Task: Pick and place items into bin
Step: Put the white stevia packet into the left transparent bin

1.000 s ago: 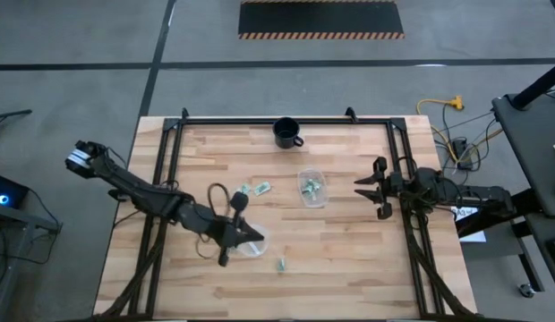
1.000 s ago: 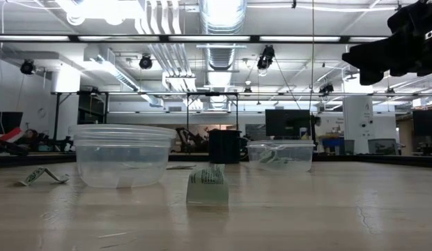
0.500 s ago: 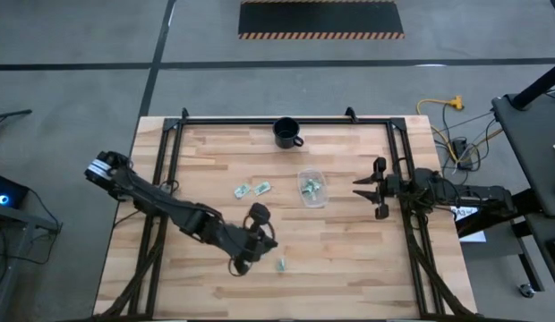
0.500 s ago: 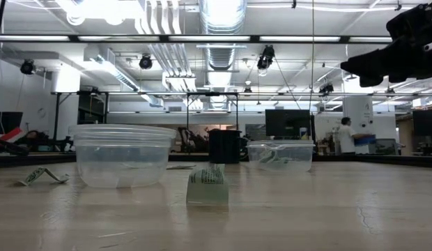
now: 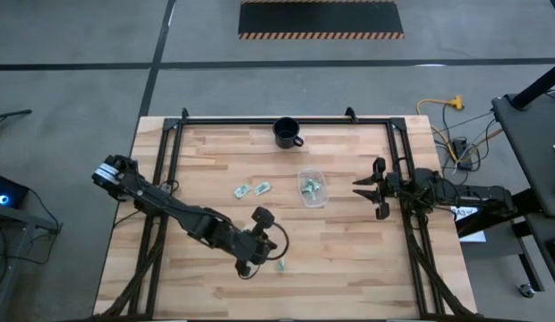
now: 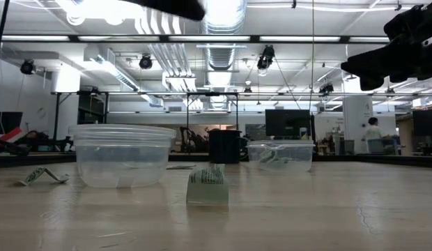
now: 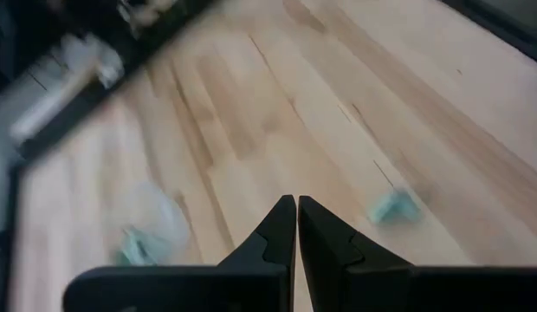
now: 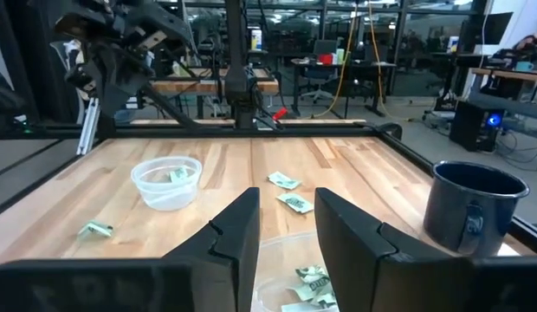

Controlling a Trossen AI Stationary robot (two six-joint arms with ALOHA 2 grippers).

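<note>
Wooden counter (image 5: 340, 241): left gripper (image 7: 296, 212), fingers pressed together, hovers near a lone wrapped piece (image 5: 281, 265). Right gripper (image 5: 367, 188) waits spread beside the bin (image 5: 312, 189). Piece looks light, crinkly; pinch across its middle.

Two arms over the table

Left gripper (image 5: 257, 259) reaches far across toward the near middle, fingers pressed together; right gripper (image 5: 362, 187) hangs at its own side, fingers spread.

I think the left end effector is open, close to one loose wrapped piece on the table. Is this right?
Not quite: the left wrist view shows the left end effector shut, its fingers pressed together. It is close to one loose wrapped piece, as you say.
</note>
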